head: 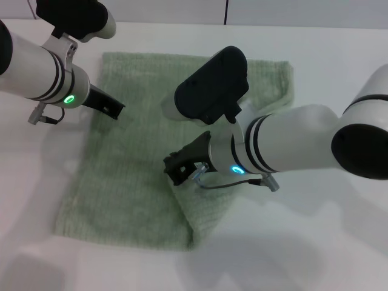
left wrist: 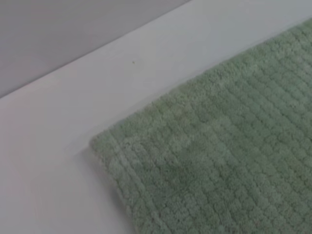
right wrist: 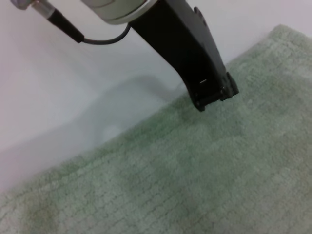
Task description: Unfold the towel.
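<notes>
The pale green towel (head: 130, 176) lies spread on the white table (head: 315, 248), with a doubled strip along its right side down to the near right corner. My left gripper (head: 116, 110) is shut and empty, its tips low at the towel's left edge; it also shows in the right wrist view (right wrist: 214, 93). My right gripper (head: 174, 170) is down at the towel's middle, close to the folded strip. The left wrist view shows a flat towel corner (left wrist: 102, 146). The right wrist view shows the ribbed towel surface (right wrist: 185, 180).
The bare white table surrounds the towel on all sides, with a wide stretch at the right and front. A grey wall (left wrist: 58, 34) stands behind the table's far edge. My right arm (head: 303, 139) reaches across the towel's right part.
</notes>
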Controlling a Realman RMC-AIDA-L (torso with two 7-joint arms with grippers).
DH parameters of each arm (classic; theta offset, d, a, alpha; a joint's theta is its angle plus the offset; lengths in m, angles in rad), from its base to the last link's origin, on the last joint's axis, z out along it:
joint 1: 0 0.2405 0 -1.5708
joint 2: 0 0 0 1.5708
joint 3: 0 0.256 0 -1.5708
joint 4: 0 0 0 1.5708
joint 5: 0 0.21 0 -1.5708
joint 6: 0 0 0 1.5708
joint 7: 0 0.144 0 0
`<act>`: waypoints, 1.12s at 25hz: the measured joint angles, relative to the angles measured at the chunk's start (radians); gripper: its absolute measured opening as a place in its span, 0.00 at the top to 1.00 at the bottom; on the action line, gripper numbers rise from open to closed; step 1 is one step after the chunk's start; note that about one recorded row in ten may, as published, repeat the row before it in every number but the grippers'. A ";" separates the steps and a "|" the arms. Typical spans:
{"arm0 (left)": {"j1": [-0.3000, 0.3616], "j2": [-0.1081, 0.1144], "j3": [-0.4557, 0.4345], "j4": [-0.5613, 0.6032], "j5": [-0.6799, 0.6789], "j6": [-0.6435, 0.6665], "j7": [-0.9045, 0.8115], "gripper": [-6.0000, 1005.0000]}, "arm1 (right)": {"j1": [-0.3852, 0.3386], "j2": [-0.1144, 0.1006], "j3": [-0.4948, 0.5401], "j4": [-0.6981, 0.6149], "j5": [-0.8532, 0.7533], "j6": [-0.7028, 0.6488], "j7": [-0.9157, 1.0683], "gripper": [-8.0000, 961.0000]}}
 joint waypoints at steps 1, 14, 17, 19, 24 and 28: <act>0.000 0.000 0.000 0.001 0.001 0.000 0.000 1.00 | -0.003 0.000 0.009 0.017 -0.007 0.020 -0.001 0.95; 0.003 0.000 0.001 0.011 0.003 -0.005 0.011 1.00 | -0.026 0.000 0.042 0.193 -0.075 0.228 0.005 0.97; 0.001 0.000 0.001 0.019 0.003 -0.005 0.011 1.00 | -0.034 0.000 0.047 0.229 -0.087 0.264 0.008 0.97; -0.002 0.000 0.001 0.027 0.003 -0.005 0.011 1.00 | -0.038 0.000 0.048 0.251 -0.107 0.287 0.018 0.97; -0.004 0.000 0.001 0.032 0.003 -0.004 0.013 1.00 | -0.039 0.000 0.048 0.302 -0.162 0.364 0.053 0.97; -0.004 0.000 0.001 0.032 0.003 -0.003 0.014 1.00 | -0.040 0.001 0.048 0.347 -0.192 0.424 0.067 0.97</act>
